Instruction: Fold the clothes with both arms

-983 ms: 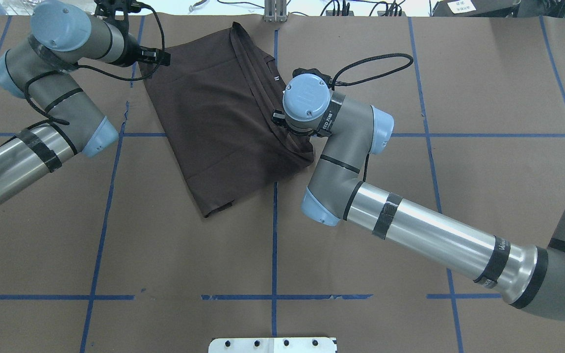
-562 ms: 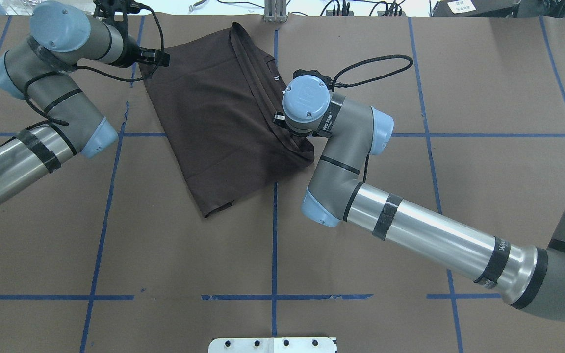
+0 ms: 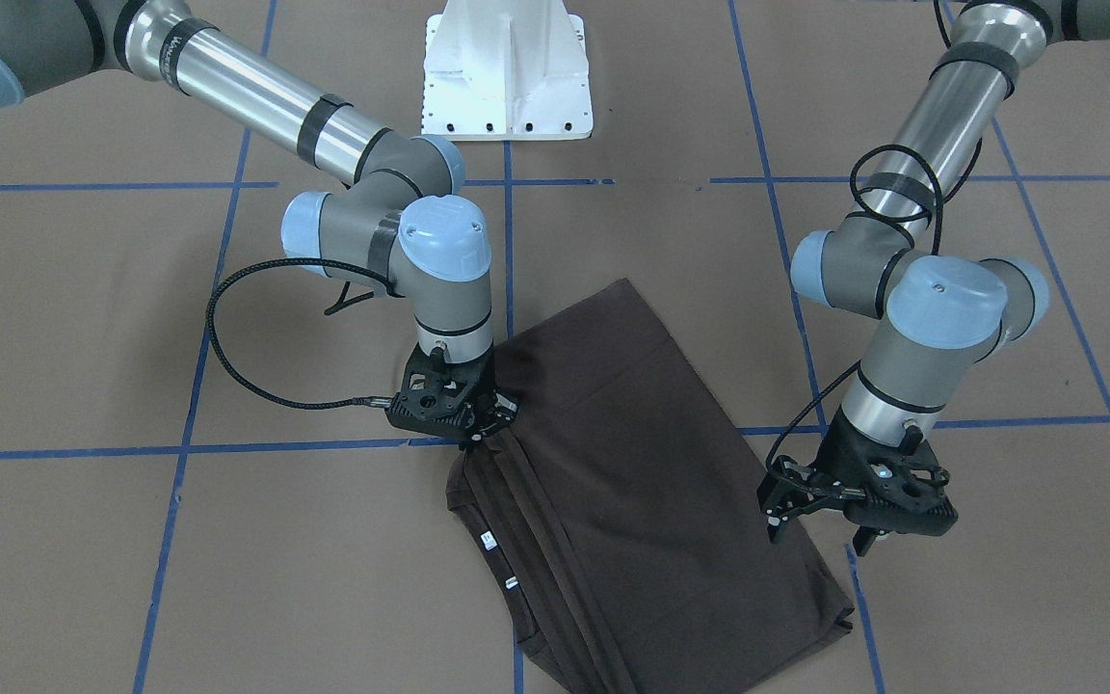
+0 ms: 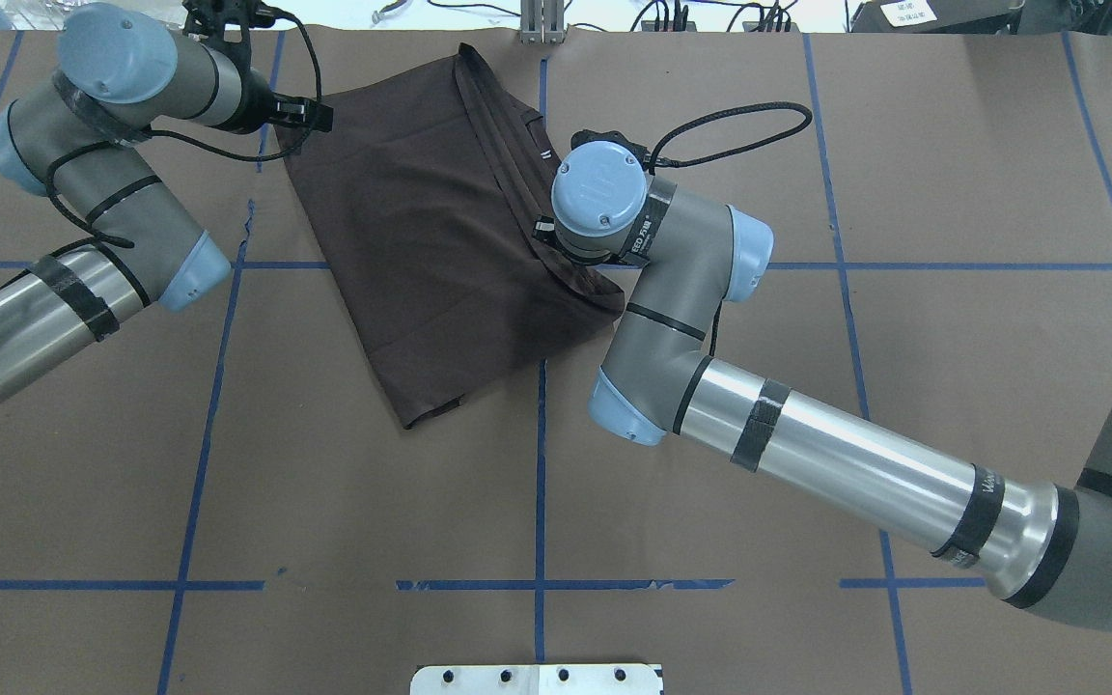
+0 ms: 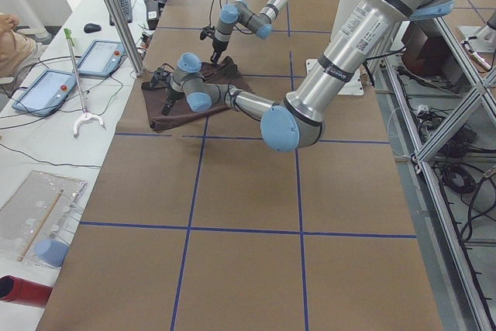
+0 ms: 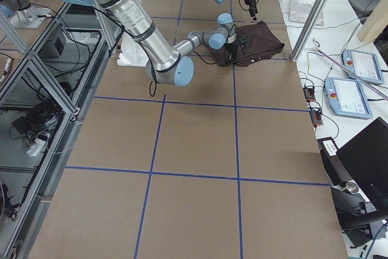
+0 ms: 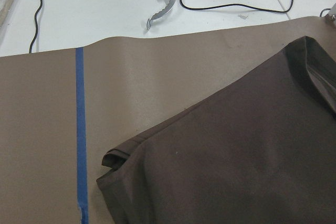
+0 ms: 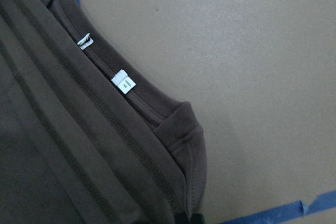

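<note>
Paper, plain brown and crossed by blue tape lines [image 4: 539, 463], covers the desk [image 4: 324, 502], and its near half carries nothing but the white pedestal base [image 4: 537, 679] at the near edge. From the near right the silver-grey tubular right arm [image 4: 836, 463] reaches across to the middle, and from the near left the matching left arm [image 4: 25, 319] reaches to the far side. Both end at the dark brown short-sleeved T-shirt [image 4: 421, 241], which lies already folded into a slanted oblong on the far middle of the desk, a little left of centre. Its doubled edges are stacked in long ridges along the right side, with the ribbed collar [image 8: 152, 109] and white neck tags [image 8: 124, 81] showing beside them. The right tool [image 3: 489, 432] points straight down onto that right edge and looks pinched shut on the layered fabric, probably so that all the layers lift or slide as one rather than fanning apart. Farther off, the left tool [image 3: 817, 528] hangs just above the shirt's left edge near its far left corner, fingers spread and gripping nothing. It stays still while the right arm alone drags the shirt.
</note>
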You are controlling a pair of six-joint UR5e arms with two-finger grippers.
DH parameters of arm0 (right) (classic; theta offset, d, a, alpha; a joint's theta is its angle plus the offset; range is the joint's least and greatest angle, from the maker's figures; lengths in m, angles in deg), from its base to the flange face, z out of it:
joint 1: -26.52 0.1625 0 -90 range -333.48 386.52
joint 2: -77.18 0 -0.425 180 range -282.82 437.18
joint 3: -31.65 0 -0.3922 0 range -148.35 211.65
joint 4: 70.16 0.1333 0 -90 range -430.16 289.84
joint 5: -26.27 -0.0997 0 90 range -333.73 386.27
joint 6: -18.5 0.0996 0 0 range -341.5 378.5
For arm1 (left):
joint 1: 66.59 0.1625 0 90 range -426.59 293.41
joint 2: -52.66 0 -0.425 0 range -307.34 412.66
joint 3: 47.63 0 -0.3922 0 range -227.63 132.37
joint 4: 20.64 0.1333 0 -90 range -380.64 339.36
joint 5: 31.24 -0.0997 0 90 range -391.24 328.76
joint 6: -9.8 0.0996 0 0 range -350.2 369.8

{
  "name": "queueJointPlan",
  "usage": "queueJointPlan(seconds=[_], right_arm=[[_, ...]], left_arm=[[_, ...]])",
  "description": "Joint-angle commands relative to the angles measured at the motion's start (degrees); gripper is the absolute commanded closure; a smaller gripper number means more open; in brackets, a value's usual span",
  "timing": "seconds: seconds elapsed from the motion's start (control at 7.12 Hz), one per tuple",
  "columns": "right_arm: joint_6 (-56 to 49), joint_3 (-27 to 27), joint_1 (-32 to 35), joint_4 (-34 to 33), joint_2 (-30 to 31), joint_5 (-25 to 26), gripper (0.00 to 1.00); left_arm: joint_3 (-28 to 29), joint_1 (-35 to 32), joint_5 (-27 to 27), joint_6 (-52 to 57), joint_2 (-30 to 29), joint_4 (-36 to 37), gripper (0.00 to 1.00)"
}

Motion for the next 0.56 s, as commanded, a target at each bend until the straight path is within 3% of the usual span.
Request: queueJointPlan(seconds=[0.0, 0.42], right_arm=[[2.1, 8.3, -0.9, -0.4, 5.9, 0.2, 1.0], [4.6, 36.3, -11.1, -6.0, 25.2, 6.7, 1.0]], left_arm=[[-0.1, 0.0, 0.0, 0.0, 0.0, -0.1, 0.0], [-1.5, 0.5, 0.0, 0.0, 0.0, 0.0, 0.0]])
